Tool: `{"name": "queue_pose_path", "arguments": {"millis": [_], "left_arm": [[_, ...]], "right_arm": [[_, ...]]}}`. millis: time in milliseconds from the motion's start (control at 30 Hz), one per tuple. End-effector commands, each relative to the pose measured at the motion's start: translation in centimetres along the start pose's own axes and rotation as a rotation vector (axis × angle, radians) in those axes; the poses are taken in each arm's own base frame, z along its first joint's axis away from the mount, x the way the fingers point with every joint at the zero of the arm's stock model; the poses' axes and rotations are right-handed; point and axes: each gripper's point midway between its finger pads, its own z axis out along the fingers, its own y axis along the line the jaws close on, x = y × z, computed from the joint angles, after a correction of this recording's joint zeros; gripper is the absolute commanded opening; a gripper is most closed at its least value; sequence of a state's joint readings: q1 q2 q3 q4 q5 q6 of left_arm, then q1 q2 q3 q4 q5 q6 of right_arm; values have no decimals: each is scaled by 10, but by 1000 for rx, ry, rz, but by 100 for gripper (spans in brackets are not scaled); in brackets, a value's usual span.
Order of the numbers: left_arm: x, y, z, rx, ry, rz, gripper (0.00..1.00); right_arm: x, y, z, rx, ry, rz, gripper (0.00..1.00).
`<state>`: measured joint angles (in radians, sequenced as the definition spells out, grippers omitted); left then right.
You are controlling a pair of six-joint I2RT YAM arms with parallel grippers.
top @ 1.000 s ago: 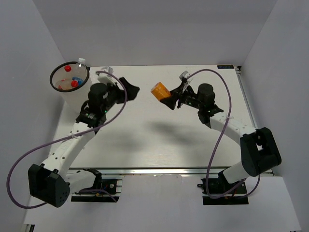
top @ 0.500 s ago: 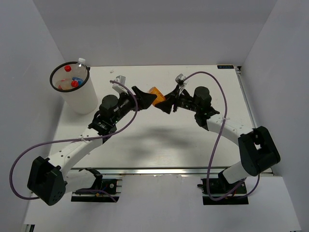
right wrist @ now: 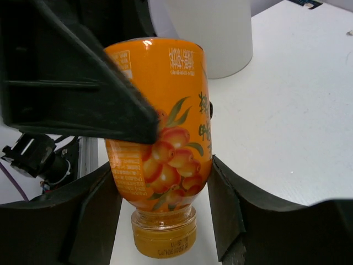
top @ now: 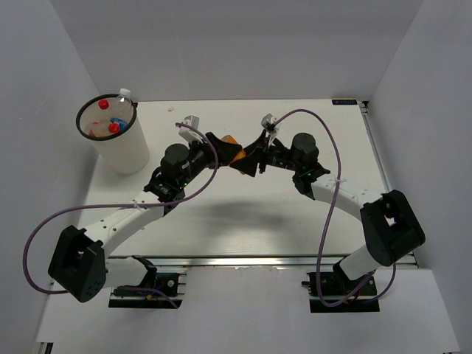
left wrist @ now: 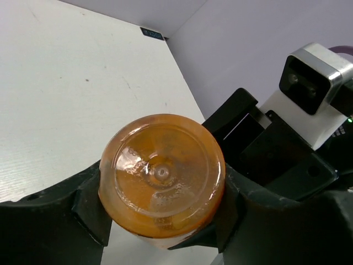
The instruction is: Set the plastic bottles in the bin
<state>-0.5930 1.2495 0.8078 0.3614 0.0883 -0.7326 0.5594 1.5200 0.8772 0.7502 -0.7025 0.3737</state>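
A stubby orange plastic bottle (top: pixel 232 150) hangs in mid-air over the table's middle, pinched from both sides. My left gripper (top: pixel 221 150) is shut on its base end (left wrist: pixel 161 176), with a finger pressed against each side. My right gripper (top: pixel 248 158) is shut on its shoulder just above the cap (right wrist: pixel 163 241), so the bottle (right wrist: pixel 160 138) hangs cap down in that view. The left gripper's black finger (right wrist: pixel 83 94) covers part of the label. The white bin (top: pixel 118 151) stands at the far left with red-capped bottles (top: pixel 113 127) inside.
A clear bottle's white cap (top: pixel 124 94) pokes up at the bin's far rim. The bin's white wall (right wrist: pixel 215 38) shows behind the held bottle in the right wrist view. Purple cables loop from both arms. The table's right edge has a metal rail (top: pixel 376 155).
My left arm swung from beside the bin to the table's middle and shut its jaws on the orange bottle's base. My right gripper carried the bottle a little left, still holding it.
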Motion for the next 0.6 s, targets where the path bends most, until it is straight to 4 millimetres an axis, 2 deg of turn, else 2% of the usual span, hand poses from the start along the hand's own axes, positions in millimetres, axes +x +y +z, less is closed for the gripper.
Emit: {"name": "queue_pose_path", "arguments": {"millis": [0, 33, 67, 133, 233, 267, 300, 333, 367, 400, 433, 500, 533, 567], "left_arm": [[-29, -21, 0, 40, -88, 38, 59], [-34, -20, 0, 26, -103, 47, 40], [-39, -20, -1, 19, -117, 66, 32], [-52, -13, -2, -47, -159, 82, 24], [-80, -6, -8, -152, -221, 162, 18], [-101, 8, -15, -259, -288, 204, 18], [-110, 16, -20, -320, -296, 235, 18], [-135, 8, -24, -341, -343, 257, 18], [-157, 21, -33, -417, -387, 286, 18], [-167, 27, -37, -451, -387, 308, 19], [-198, 33, -48, -488, -446, 325, 19], [-229, 52, -61, -573, -500, 365, 19], [-254, 52, -71, -594, -550, 373, 19], [-280, 75, -90, -684, -599, 388, 19]], "right_arm": [[-18, 3, 4, -5, -26, -62, 41], [-17, 3, 4, -4, -18, -61, 48], [-17, 2, 4, -2, -14, -67, 58], [-15, -1, 2, 25, -6, -54, 87], [-11, -1, -3, 50, 1, -33, 89], [-10, -3, -5, 65, 2, -30, 89], [-6, -3, -9, 78, 6, -32, 89], [-4, -4, -11, 88, 10, -32, 89], [-1, -8, -15, 109, 21, -20, 89], [-1, -10, -17, 133, 20, -17, 89], [1, -14, -21, 149, 28, -11, 89], [2, -17, -26, 167, 34, -4, 89], [2, -18, -29, 175, 35, -8, 90], [0, -20, -33, 193, 36, -12, 89]]}}
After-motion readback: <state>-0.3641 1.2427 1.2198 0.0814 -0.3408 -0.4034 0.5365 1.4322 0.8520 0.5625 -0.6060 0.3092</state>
